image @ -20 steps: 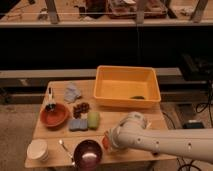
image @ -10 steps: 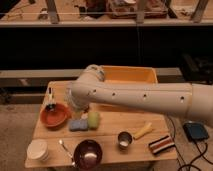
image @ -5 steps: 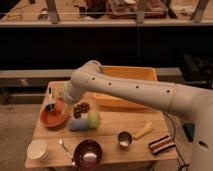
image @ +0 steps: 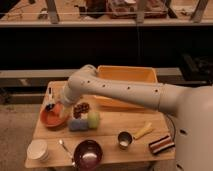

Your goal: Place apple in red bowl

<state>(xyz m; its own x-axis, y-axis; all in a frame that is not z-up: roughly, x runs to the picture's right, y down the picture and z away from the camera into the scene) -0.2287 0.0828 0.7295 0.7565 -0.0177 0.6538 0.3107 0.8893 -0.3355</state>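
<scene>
**Arm reaching over red bowl at counter's left**

Smooth white arm (image: pixel 125 90) sweeping in from 3 o'clock, bending down at 9 o'clock over the red bowl (image: pixel 50 119). Tool (image: pixel 59 109) at the bowl's right rim, well above it; open or clenched: cannot tell. Apple hidden or too blurred to pick out; cannot place it. Red bowl shallow, wide, matte terracotta, near the counter's left edge. Blue-tipped stick (image: pixel 49 99) standing just behind the bowl.

Right of the bowl, close-packed: dark reddish cluster (image: pixel 81 108), pale green round object (image: pixel 93 119), blue-grey soft block (image: pixel 77 124). Glossy maroon bowl (image: pixel 88 154) at 6 o'clock by the front edge, spoon (image: pixel 65 149) beside it, small white bowl (image: pixel 37 149) at 7 o'clock. Small metal cup (image: pixel 124 139), yellow elongated piece (image: pixel 143 131) and striped dark packet (image: pixel 161 144) toward 4 o'clock. Bare wood between cup and green object.

Orange plastic bin (image: pixel 131 75), rectangular, at the back. Light wooden counter (image: pixel 107 130); dark shelving behind, grey floor at left.
</scene>
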